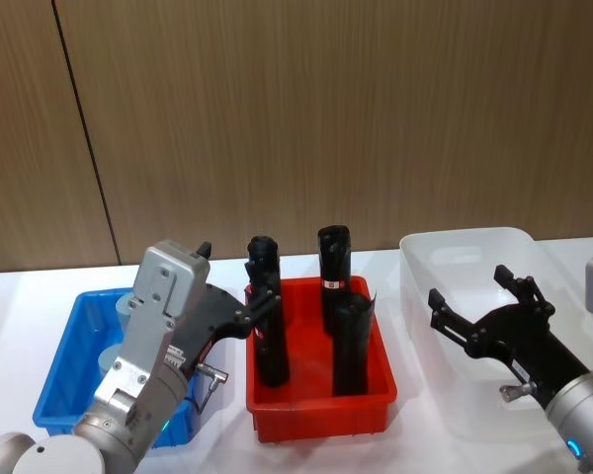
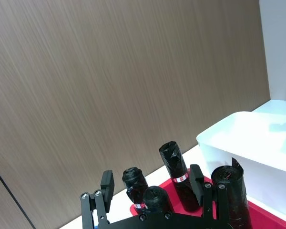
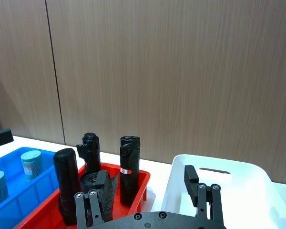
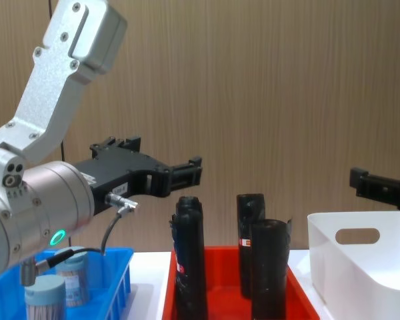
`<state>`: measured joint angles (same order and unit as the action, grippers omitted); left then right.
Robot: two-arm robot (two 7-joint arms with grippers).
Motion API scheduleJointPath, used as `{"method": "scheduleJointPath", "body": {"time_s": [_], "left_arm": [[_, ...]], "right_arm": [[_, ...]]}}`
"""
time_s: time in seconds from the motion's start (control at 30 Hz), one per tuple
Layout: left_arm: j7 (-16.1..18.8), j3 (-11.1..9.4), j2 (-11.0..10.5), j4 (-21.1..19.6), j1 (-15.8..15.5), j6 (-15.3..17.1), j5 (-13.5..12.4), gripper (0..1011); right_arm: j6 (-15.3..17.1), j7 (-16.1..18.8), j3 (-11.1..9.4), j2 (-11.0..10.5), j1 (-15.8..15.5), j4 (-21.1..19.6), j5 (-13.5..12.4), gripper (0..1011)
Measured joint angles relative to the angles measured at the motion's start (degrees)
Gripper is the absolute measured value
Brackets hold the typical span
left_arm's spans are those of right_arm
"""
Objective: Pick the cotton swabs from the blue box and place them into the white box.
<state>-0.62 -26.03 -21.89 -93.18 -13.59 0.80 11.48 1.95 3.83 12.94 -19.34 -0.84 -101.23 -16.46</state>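
A wood-panelled wall (image 1: 326, 99) stands behind a white table (image 1: 30, 286) that carries three bins in a row.

The left end effector (image 1: 239, 275) hangs in the air over the right-hand edge of the blue box (image 1: 64, 365), its tips pointing toward the red bin (image 1: 316, 405). Its fingers (image 2: 107, 183) are spread wide and hold nothing. In the chest view this end effector (image 4: 157, 157) sits high, level with the tops of the black cylinders (image 4: 188, 260) or a little above them.

The cotton swabs (image 4: 73, 280) stand upright in the blue box (image 4: 117, 273), below the left end effector and to its left, well apart from the fingertips. In the head view the arm covers part of them, so that a pale lid (image 1: 127, 306) shows beside its grey housing. The right wrist view shows two tubs (image 3: 31, 164) side by side in the blue box (image 3: 33, 191).

The right end effector (image 1: 469, 286) hovers over the white box (image 1: 465, 242), its fingers likewise wide apart and empty. The white box stands at the right end of the row, with the red bin between it and the blue box. The swabs are therefore far to this end effector's left, across the red bin and its black cylinders (image 1: 267, 326).
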Motion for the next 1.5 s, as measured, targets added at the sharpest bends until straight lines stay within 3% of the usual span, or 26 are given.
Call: {"method": "scheduleJointPath", "body": {"time_s": [1.13, 1.5], "left_arm": [[-0.7, 0.3, -0.3, 0.2, 0.0, 0.3, 0.0, 1004], [-2.0, 1.5, -1.5, 0.7, 0.5, 1.6, 1.9, 1004]], "right_arm": [[0.0, 0.0, 0.0, 0.0, 0.0, 0.0, 0.0, 1002], [0.0, 0.0, 0.0, 0.0, 0.0, 0.0, 0.0, 1002]]}}
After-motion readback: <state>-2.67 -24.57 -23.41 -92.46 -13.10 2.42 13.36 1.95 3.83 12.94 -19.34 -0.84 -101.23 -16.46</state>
